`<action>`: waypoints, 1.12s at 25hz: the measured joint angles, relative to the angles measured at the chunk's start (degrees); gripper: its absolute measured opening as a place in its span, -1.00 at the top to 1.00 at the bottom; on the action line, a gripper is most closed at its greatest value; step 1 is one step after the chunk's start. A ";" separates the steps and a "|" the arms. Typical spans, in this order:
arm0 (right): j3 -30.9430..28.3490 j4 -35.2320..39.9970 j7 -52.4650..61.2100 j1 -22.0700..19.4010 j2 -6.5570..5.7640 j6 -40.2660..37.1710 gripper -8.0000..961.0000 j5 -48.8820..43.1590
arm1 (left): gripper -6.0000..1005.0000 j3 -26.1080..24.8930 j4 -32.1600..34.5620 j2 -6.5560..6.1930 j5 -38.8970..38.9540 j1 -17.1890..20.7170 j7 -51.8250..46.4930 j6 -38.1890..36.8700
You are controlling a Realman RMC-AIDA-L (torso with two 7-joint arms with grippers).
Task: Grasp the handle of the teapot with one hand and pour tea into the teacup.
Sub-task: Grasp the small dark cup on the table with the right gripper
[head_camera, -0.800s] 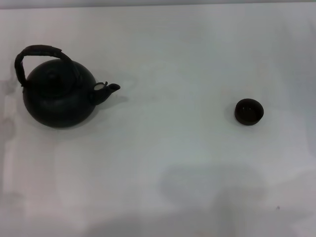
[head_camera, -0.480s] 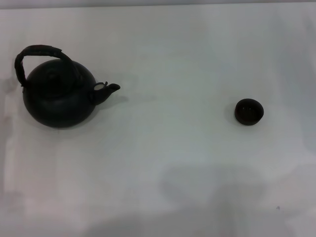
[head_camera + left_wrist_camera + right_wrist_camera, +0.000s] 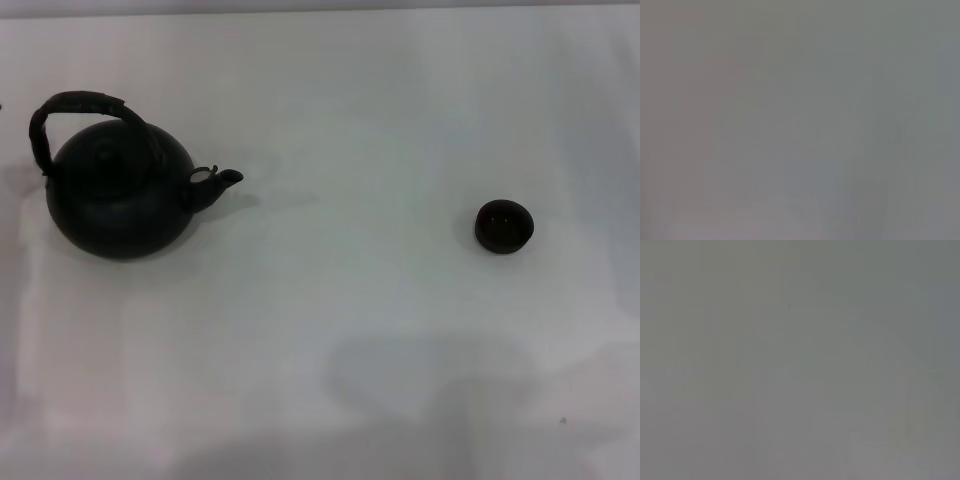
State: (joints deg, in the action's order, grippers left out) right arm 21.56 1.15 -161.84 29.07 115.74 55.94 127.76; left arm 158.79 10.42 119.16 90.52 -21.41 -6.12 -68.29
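Neither gripper is seen in any view, so their state cannot be told. A black teapot (image 3: 120, 200) is set upright on the white table (image 3: 350, 330) at the left, its handle (image 3: 78, 105) arched above, spout aimed toward the teacup (image 3: 504, 226), well apart at the right.

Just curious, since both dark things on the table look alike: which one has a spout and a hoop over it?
The teapot, on the robot's left: big and round, with a spout and an arched handle. The teacup, on the right, is tiny and plain.
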 joint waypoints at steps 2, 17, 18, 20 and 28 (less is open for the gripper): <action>-0.17 -0.29 0.07 -0.09 -0.11 -0.10 -0.74 -0.01 | -0.69 0.15 0.18 -0.06 -0.23 1.56 -0.60 -3.59; -0.29 0.11 2.33 -0.37 -0.15 0.01 -0.74 0.09 | -0.62 0.30 -3.05 -0.01 -7.37 14.23 -11.88 -16.52; -0.19 0.11 2.34 -0.32 -0.17 0.01 -0.74 0.07 | -0.59 0.31 -3.01 0.01 -7.57 14.81 -11.89 -16.61; 1.33 0.07 4.20 -0.21 -0.27 -0.01 -0.74 -0.78 | -0.54 0.30 -3.01 0.01 -7.69 15.70 -11.88 -16.63; 18.22 16.01 32.56 -2.82 -0.90 -1.51 -0.74 -13.32 | -0.54 0.27 -3.73 -0.20 -7.70 15.25 -11.91 -14.73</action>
State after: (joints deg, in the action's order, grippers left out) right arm 39.78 17.16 -129.28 26.25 114.84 54.43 114.45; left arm 159.05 6.69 118.96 82.82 -6.16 -18.02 -83.02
